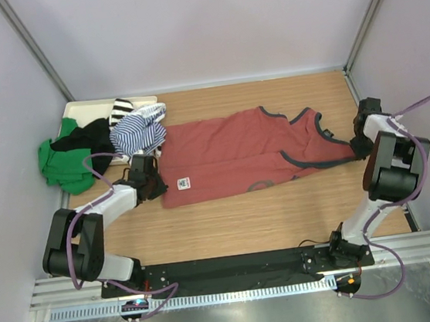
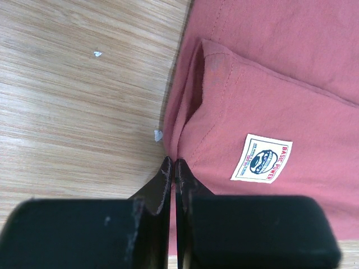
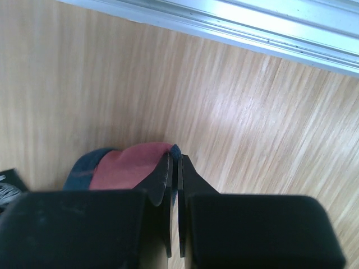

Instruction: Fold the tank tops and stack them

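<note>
One tank top [image 1: 230, 155] lay spread across the middle of the table [image 1: 283, 215], straps to the right. The left gripper [image 1: 159, 185] sat at its near left corner, the right gripper [image 1: 356, 145] at its right end. The pile [image 1: 111, 138] lay far left, partly on a tray [image 1: 77, 108].

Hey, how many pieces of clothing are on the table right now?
5 visible: the red tank top spread mid-table; bunched at the back left, a green top, a black top, a navy-striped top and a black-and-white striped top. Others may be hidden underneath.
</note>
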